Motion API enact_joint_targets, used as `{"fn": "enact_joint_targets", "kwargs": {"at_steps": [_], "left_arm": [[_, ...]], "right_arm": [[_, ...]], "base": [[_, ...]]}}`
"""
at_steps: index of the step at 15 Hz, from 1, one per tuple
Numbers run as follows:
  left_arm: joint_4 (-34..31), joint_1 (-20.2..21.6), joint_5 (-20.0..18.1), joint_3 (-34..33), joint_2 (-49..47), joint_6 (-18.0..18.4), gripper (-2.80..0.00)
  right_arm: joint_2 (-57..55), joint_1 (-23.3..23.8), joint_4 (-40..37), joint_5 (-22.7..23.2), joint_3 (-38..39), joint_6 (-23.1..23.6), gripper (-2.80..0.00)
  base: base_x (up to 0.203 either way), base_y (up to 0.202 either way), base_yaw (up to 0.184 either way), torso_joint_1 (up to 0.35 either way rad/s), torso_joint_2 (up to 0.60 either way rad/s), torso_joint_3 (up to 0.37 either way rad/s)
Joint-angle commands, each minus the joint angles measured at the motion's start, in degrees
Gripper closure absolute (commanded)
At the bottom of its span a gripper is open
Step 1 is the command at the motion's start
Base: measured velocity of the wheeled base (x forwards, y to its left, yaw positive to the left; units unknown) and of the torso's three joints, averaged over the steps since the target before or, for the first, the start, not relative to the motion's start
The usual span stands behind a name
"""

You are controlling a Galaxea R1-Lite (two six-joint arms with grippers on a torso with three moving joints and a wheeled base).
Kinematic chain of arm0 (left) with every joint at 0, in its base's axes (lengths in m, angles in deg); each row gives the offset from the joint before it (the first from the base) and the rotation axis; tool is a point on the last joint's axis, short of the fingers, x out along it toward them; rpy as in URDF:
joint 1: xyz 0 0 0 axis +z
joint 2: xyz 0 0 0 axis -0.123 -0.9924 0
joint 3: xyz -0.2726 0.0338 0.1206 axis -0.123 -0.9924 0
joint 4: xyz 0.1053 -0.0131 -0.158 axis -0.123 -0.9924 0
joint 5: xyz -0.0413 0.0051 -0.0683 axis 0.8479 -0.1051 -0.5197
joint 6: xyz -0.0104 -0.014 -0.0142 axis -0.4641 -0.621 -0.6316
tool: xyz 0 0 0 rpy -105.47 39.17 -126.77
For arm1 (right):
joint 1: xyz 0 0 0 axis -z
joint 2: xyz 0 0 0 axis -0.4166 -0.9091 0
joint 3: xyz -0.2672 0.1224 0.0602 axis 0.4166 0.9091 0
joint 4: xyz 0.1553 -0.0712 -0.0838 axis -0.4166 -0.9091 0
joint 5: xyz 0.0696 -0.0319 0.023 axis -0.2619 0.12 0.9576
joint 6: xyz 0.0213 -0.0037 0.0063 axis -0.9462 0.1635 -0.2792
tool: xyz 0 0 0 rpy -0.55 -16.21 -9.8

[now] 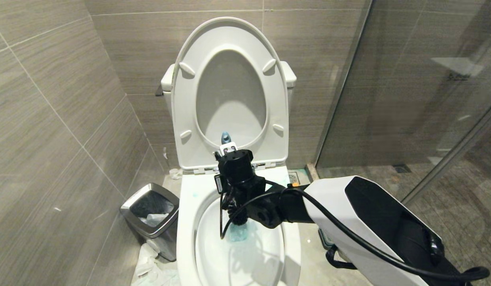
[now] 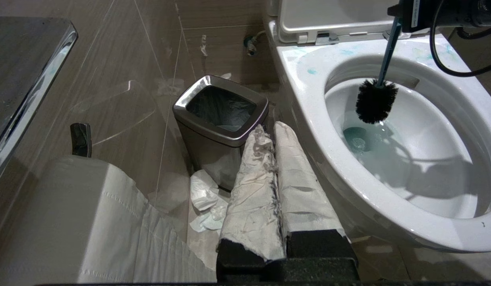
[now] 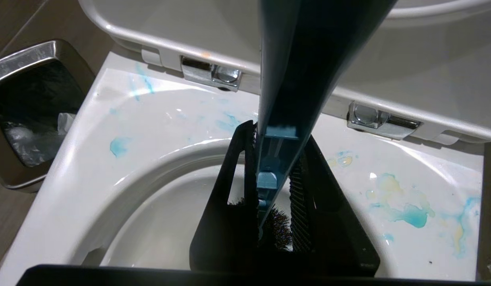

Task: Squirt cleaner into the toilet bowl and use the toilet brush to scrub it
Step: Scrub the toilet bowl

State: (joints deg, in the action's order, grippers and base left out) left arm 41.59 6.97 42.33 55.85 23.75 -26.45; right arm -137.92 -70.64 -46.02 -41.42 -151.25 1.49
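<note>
The white toilet bowl (image 1: 186, 222) stands open, its seat and lid (image 1: 182, 119) raised against the wall. My right gripper (image 3: 277, 135) reaches over the bowl from the right and is shut on the teal handle of the toilet brush (image 3: 293, 79). The handle's tip (image 1: 225, 138) pokes up above the wrist. The dark brush head (image 2: 375, 101) hangs inside the bowl, just above the blue-tinted water (image 2: 356, 139). Turquoise cleaner (image 3: 412, 216) is smeared over the rim (image 3: 110, 119) at the back. My left gripper (image 2: 271, 129) is parked low, left of the bowl, its paper-wrapped fingers shut on nothing.
A small square chrome-rimmed bin (image 1: 150, 210) stands on the floor left of the toilet, with crumpled paper (image 1: 150, 266) beside it. A glass shower partition (image 1: 408, 99) closes off the right side. Tiled walls stand behind and to the left. A toilet paper roll (image 2: 70, 222) is close to the left wrist.
</note>
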Motion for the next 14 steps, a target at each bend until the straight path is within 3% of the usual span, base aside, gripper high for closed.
{"fn": "enact_joint_targets", "kwargs": {"at_steps": [1, 10, 14], "left_arm": [[-0.02, 0.01, 0.00, -0.06, -0.05, 0.02, 0.00], [-0.02, 0.01, 0.00, -0.07, -0.05, 0.10, 0.00], [-0.02, 0.01, 0.00, -0.07, -0.05, 0.10, 0.00]], "right_arm": [[-0.63, -1.00, 0.79, 0.04, -0.23, -0.01, 0.00], [-0.84, -5.52, 5.33, -0.96, 0.40, 0.00, 0.00], [4.19, -8.37, 5.32, -1.43, 6.74, -0.81, 0.00]], "base": [[0.000, 0.000, 0.000, 0.000, 0.00, 0.000], [0.000, 0.000, 0.000, 0.000, 0.00, 0.000], [0.000, 0.000, 0.000, 0.000, 0.00, 0.000]]}}
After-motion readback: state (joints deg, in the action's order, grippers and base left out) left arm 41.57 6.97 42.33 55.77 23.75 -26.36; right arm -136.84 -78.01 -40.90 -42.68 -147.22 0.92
